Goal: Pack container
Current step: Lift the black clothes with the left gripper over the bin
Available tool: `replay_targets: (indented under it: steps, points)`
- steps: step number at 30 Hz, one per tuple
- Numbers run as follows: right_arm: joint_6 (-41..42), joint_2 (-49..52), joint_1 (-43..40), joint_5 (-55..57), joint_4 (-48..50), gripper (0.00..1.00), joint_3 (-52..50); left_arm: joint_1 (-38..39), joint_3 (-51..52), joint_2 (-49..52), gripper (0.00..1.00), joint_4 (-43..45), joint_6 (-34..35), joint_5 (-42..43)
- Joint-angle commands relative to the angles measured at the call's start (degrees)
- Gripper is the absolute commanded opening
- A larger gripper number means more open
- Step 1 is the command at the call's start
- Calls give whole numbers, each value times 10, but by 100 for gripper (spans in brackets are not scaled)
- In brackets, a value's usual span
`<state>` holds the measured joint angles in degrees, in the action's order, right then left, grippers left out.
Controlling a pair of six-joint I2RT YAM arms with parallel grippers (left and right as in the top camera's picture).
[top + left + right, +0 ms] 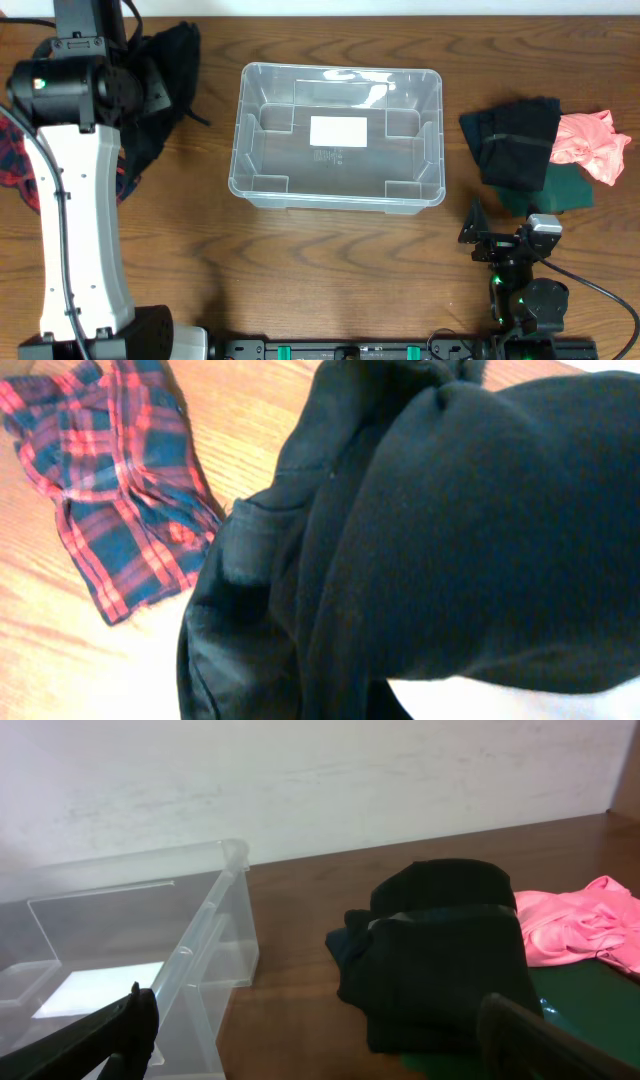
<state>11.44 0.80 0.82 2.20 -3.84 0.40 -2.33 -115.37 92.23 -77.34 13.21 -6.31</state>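
Observation:
The clear plastic container (240, 150) stands empty at the table's middle, with a white label on its base. It also shows in the right wrist view (215, 920). My left gripper (150, 90) is at a black garment (168, 55) at the far left. That garment (450, 540) fills the left wrist view and hides the fingers. My right gripper (500, 245) (330, 1050) is open and empty, low at the front right, facing a folded black garment (515, 140) (440, 950).
A red plaid cloth (110, 490) lies left of the black garment and under my left arm (15, 165). A pink cloth (590, 145) (575, 925) and a dark green cloth (560, 190) (590, 1005) lie by the folded black garment at the right.

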Motion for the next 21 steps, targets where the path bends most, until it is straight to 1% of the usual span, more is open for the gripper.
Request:
replay_targets:
  steps: [1,5,11,14,18,21]
  points:
    - [-8,0,-4,6,-1,99,-1,22,-81,-20,6,-30,22,-2]
    - [-8,0,-4,6,-1,99,-1,41,-146,-20,6,-58,23,-2]
    - [-8,0,-4,6,-1,99,-1,55,-225,-20,6,-85,61,10]
    - [-8,0,-4,6,-1,99,-1,73,-240,-20,6,-100,76,45]
    - [-8,0,-4,6,-1,99,-1,116,-240,-20,6,-112,111,81]
    - [-8,0,-4,6,-1,99,-1,158,-241,-21,6,-106,125,89]
